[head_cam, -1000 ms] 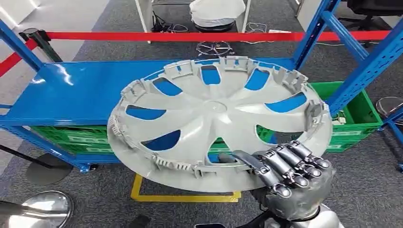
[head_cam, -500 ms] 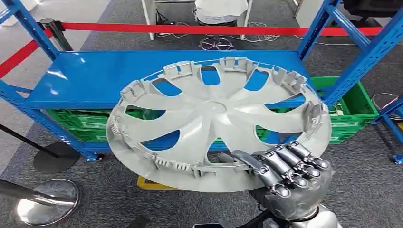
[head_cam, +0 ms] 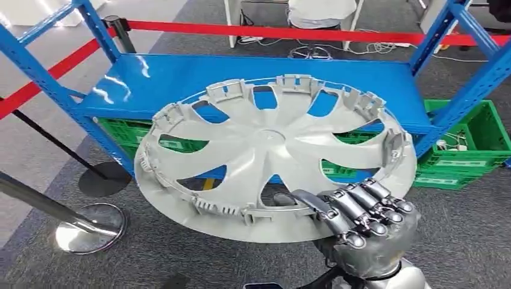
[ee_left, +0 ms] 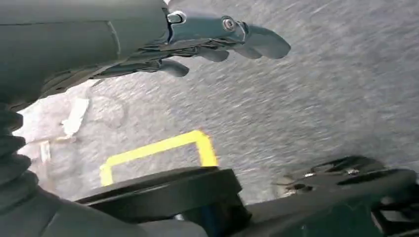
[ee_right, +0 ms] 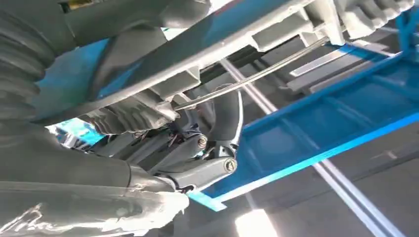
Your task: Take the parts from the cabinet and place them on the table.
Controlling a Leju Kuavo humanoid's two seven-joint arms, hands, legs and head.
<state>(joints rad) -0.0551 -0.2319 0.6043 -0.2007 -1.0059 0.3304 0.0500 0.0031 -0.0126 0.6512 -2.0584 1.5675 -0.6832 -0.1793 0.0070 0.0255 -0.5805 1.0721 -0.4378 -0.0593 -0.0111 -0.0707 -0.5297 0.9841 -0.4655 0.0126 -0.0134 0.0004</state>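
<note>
Before the blue rack [head_cam: 241,84], the right robot hand [head_cam: 361,220] grips the hubcap [head_cam: 271,156]; left robot hand [ee_left: 207,44] empty.

Green plastic crates [head_cam: 464,150] beneath the blue shelf, one at the right, others [head_cam: 120,129] at the left. Red barrier tape [head_cam: 289,31] stretched across the far side, a second run [head_cam: 42,81] slanting down at the left. Black barrier post [head_cam: 117,33] at the tape corner; chrome stanchion base [head_cam: 90,227] on the grey carpet [head_cam: 464,241] near left. Yellow floor marking [ee_left: 158,150]. A pale cloth over a stool at the far edge. Loose cables [head_cam: 265,41] on the floor beyond the tape.
</note>
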